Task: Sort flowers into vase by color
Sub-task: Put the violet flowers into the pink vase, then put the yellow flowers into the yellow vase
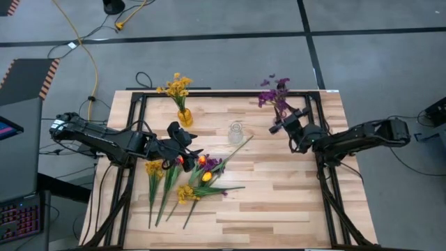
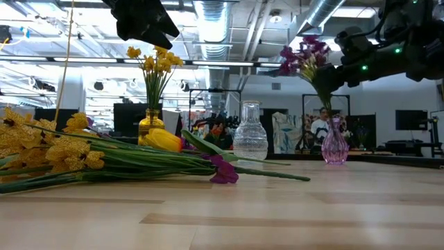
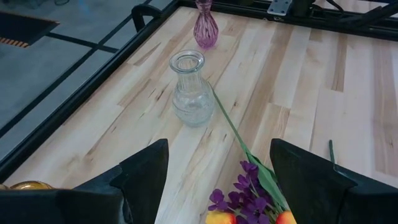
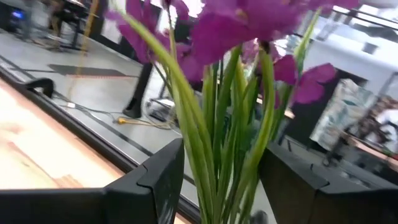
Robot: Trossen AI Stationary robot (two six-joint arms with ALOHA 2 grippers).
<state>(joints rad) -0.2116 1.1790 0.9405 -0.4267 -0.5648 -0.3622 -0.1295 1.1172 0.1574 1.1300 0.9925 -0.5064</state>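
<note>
A loose pile of flowers (image 1: 188, 180) lies on the table's left half: fluffy yellow clusters (image 2: 66, 149), orange-yellow tulip buds (image 1: 203, 162) and a purple bloom (image 3: 245, 193). My left gripper (image 1: 185, 149) hangs open well above this pile (image 2: 147, 24). Yellow flowers (image 1: 175, 86) stand in a yellow vase (image 2: 150, 125). A clear vase (image 3: 190, 90) stands empty. Purple flowers (image 1: 274, 93) stand by their stems in a purple vase (image 2: 335, 144). My right gripper (image 4: 217, 180) is open, one finger on either side of their green stems (image 4: 239, 130) above the vase.
A dark metal frame (image 1: 209, 95) runs around the tabletop. One long green stem (image 1: 239, 146) reaches from the pile toward the clear vase. Bare wood (image 1: 293, 195) lies on the near right. Cables (image 1: 83, 49) run over the floor, and a person (image 2: 323, 125) stands far behind the table.
</note>
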